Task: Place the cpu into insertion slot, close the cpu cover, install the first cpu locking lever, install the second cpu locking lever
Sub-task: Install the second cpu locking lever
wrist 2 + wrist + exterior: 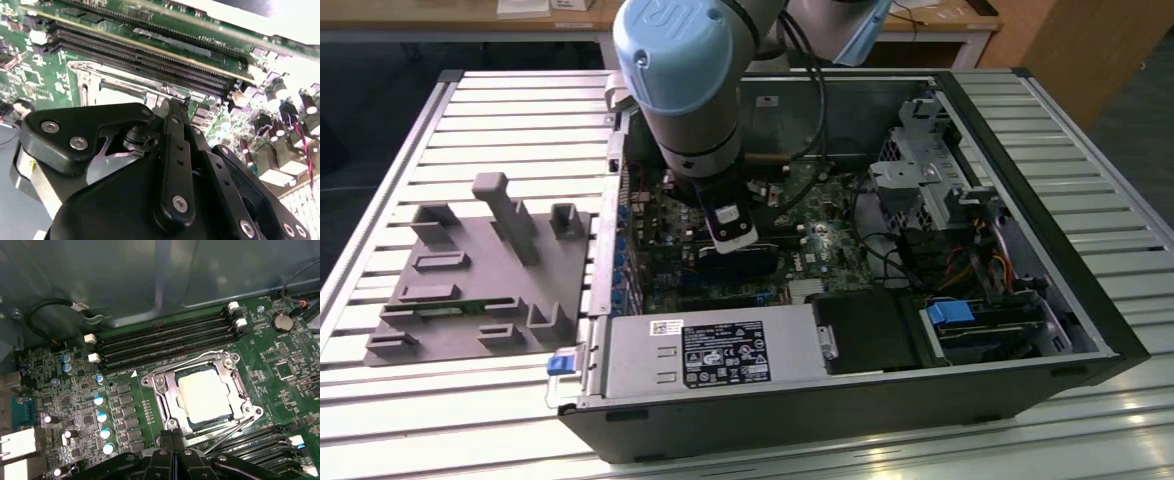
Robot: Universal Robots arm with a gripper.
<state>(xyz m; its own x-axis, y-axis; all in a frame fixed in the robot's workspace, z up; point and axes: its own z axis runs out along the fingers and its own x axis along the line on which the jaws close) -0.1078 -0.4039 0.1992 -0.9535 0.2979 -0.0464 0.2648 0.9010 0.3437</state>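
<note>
Gripper [172, 452] fingers looked pressed together, empty, just beside the socket [165, 390], where the cpu [205, 396] lay under its cover [170, 410]. A loose lever [227, 435] might spring up.

From my exterior view, the grey-and-blue robot arm [687, 100] hides the square silver-rimmed insertion slot beneath it. In the second wrist view, the black linkage gripper [172, 107] covers most of the thin silvery metal cpu cover [107, 80]. In the first wrist view, the lower frame edge cuts the gripper's fingers [172, 440] off, so I cannot judge their gap.
</note>
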